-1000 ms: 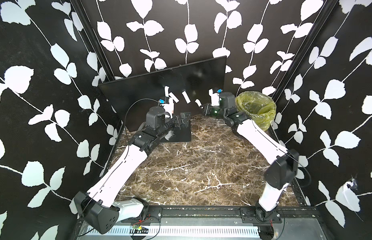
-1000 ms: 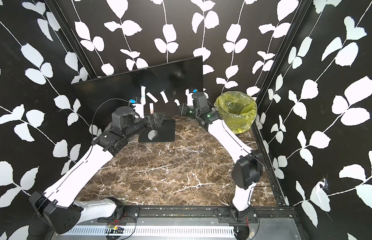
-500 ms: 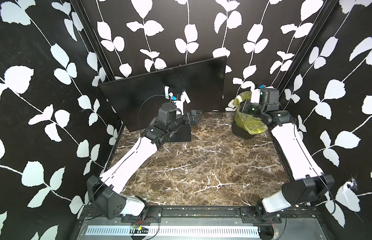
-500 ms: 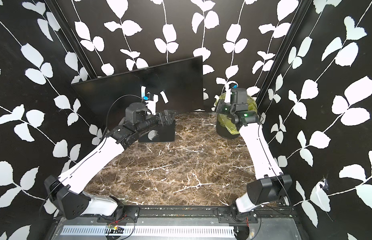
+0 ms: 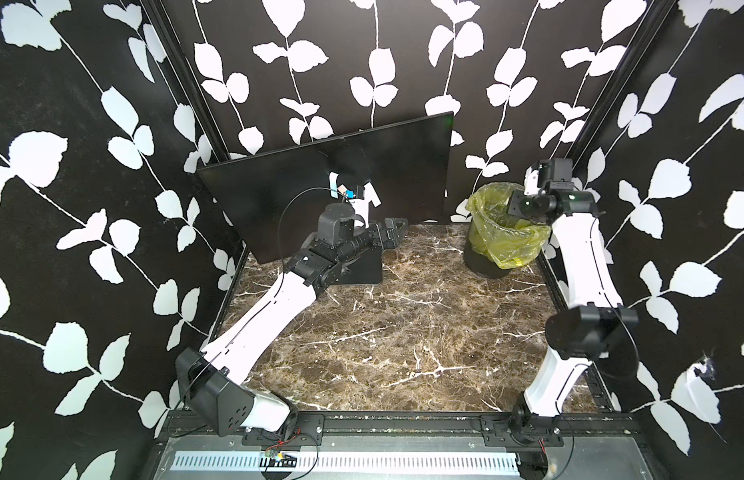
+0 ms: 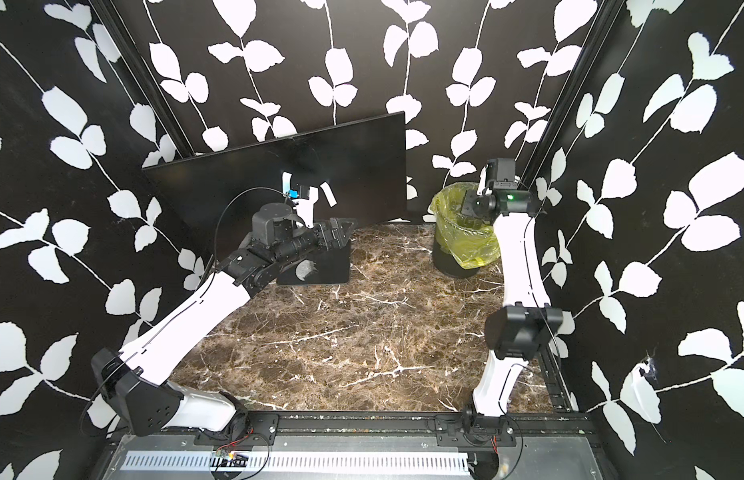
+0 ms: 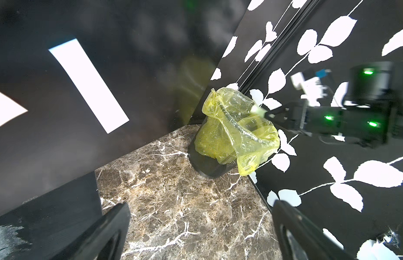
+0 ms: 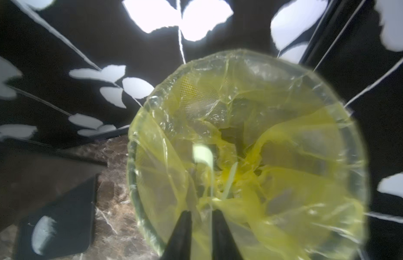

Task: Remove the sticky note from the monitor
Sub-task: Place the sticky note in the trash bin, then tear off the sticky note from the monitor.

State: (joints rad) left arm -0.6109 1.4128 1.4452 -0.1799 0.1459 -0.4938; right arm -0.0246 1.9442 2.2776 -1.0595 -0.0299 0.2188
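Right tool: positioned above the mouth of the bin, jaws parted by a narrow gap. A pale sticky note hung just off its tips, over the yellow liner. A thin edge of the note ran back toward one finger. Whether it clung there or hung free could not be told. The left wrist view showed the same note at the right tool's tip, above the liner's rim.

Left tool: jaws wide apart, nothing between them. In a top view it sat low near the foot of the monitor, over the far edge of the base plate.

Monitor: stood at the back of the desk, screen dark and glossy. Two white strips showed on the screen beside the left wrist. The base plate bore a scuffed grey patch.

Bin: black mesh, lined in yellow, at the desk's back corner on the right arm's side, well apart from the base plate and close to the monitor's edge.
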